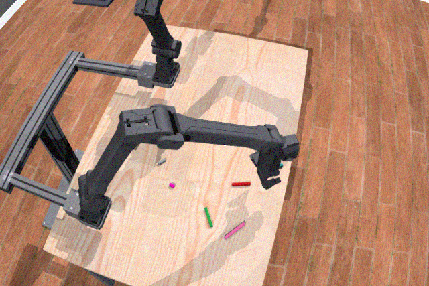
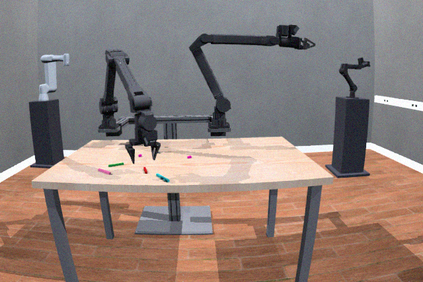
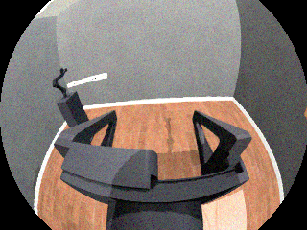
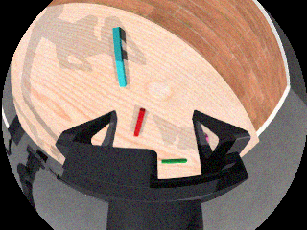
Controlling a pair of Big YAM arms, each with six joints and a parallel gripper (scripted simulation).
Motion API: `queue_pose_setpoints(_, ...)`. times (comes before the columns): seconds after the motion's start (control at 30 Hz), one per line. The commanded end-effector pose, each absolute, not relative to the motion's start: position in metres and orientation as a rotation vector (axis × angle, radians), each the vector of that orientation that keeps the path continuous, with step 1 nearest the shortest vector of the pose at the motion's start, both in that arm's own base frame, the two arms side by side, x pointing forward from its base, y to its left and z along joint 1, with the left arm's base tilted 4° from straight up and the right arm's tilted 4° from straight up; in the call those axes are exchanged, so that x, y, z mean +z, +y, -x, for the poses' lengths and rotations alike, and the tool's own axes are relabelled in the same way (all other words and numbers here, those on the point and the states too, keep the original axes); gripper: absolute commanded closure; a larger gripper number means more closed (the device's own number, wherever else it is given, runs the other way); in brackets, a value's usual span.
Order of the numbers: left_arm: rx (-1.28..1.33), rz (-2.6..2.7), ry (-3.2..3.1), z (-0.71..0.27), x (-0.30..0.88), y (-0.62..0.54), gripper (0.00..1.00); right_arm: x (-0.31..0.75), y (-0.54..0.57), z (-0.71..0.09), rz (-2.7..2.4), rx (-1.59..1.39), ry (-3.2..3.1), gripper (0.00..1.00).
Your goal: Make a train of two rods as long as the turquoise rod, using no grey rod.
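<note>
Black, hard-edged fingers form the right end effector (image 1: pixel 267 176) (image 2: pixel 143 160) (image 4: pixel 154 114), spread wide with nothing between them, above the worktop (image 1: pixel 277 52) (image 2: pixel 182 188) (image 4: pixel 96 86). The left end effector (image 2: pixel 311 43) (image 3: pixel 154 114) is also released, raised well away from the rods.

In the top view, from the right fingers, the red rod (image 1: pixel 240 183) (image 2: pixel 145 170) (image 4: pixel 139 122) lies at nine o'clock, the pink rod (image 1: pixel 234 230) (image 2: pixel 104 171) (image 4: pixel 206 138) at seven and the green rod (image 1: pixel 208 217) (image 2: pixel 115 164) (image 4: pixel 174 161) at eight. Farther out at nine is one magenta piece (image 1: pixel 171 185) (image 2: pixel 139 155), with the grey rod (image 1: pixel 161 161) near it. Another magenta piece (image 2: pixel 189 156) shows in the exterior view. The right wrist view puts the turquoise rod (image 1: pixel 281 165) (image 2: pixel 162 177) (image 4: pixel 120 57) at eleven.

No train exists yet; the job looks to be at the approach to the first pick. Green and one magenta would match turquoise, so the next move probably calls for bringing the fingers over green, astride its narrow width, leaving red alone. The magenta's stubby shape may twist when pinched.

The rods are slim, straight-sided bars, plain and evenly coloured; the pale wood beneath has wavy, peach-toned grain.
</note>
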State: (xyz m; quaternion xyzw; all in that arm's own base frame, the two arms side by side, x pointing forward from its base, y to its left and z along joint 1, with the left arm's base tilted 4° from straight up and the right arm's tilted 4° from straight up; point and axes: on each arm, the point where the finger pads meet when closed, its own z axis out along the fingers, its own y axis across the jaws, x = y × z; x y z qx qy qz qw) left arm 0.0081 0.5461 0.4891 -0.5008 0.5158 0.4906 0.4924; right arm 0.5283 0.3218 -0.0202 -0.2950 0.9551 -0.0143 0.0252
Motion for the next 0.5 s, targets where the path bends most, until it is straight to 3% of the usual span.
queue_pose_setpoints(0.0, 1.207, 1.197, 1.207, -0.0049, 0.5046, 0.5419, 0.00, 0.0004, 0.3483, -0.5468, 0.653, -0.010, 2.971, 0.00)
queue_pose_setpoints(0.47, 1.207, 1.197, 1.207, -0.0049, 0.5046, 0.5419, 0.00, 0.0008, 0.3546, -0.5526, 0.092, 0.018, 3.041, 0.00)
